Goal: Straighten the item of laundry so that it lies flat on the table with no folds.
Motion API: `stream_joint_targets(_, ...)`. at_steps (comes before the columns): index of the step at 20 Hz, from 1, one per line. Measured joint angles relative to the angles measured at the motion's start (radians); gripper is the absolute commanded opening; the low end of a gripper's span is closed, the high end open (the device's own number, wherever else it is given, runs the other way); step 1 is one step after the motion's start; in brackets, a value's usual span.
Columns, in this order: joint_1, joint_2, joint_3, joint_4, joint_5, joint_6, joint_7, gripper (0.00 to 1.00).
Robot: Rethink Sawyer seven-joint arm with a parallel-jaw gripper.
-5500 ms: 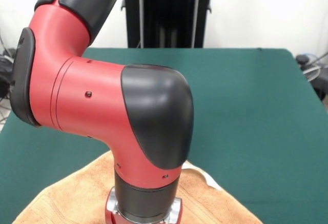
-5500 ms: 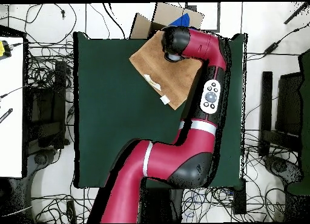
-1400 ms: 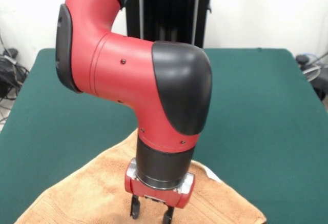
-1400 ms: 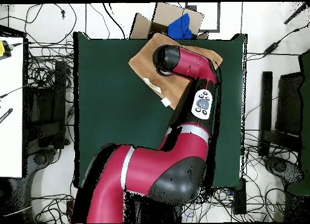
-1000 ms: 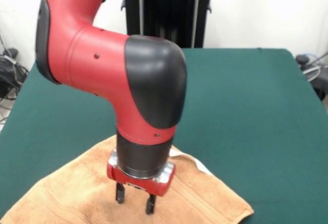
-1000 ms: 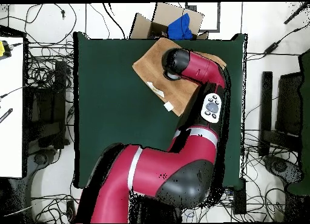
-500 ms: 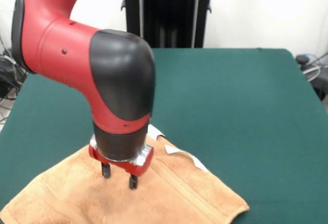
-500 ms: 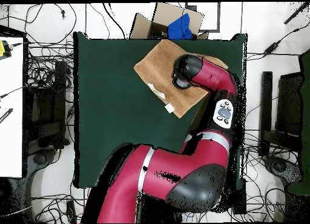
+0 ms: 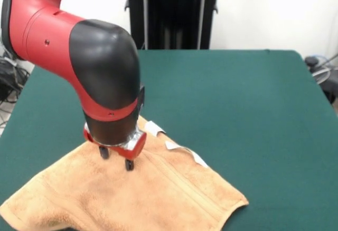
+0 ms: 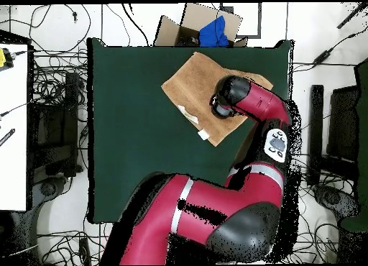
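Towel (image 9: 142,194), orange-tan terry cloth, lies spread on a dark green table (image 9: 248,99), rotated at an angle near the table edge farthest from the robot's pedestal. From the front, it looks mostly flat, with woven bands running across it and two small white tags (image 9: 179,146) along the edge that faces the pedestal. The overhead view shows the arm covering the part of the towel toward one side of the table, so whether a fold is left there cannot be told.

A red and black robot arm (image 9: 79,56) reaches down over the towel. Its gripper (image 9: 116,159) sits above the towel near the tagged edge, just beside the tags. Two short dark fingers (image 9: 129,164) point down with a moderate gap between them, and nothing is held between them. Their tips are at or just above the cloth; actual contact cannot be confirmed.

Risks, as a judgement: the towel already lies close to the table edge, so any drag in that direction could pull a corner off the table. Pressing down and sliding with fingers apart could bunch the terry cloth into a new ridge instead of smoothing it. Closing the fingers here could pinch up a peak of cloth, or catch a tag and flip that edge over.
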Motion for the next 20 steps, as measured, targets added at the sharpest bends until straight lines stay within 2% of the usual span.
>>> stream_joint_targets(20,-0.024,-0.067,0.003,0.215,0.001,-0.004,0.0,1.0)
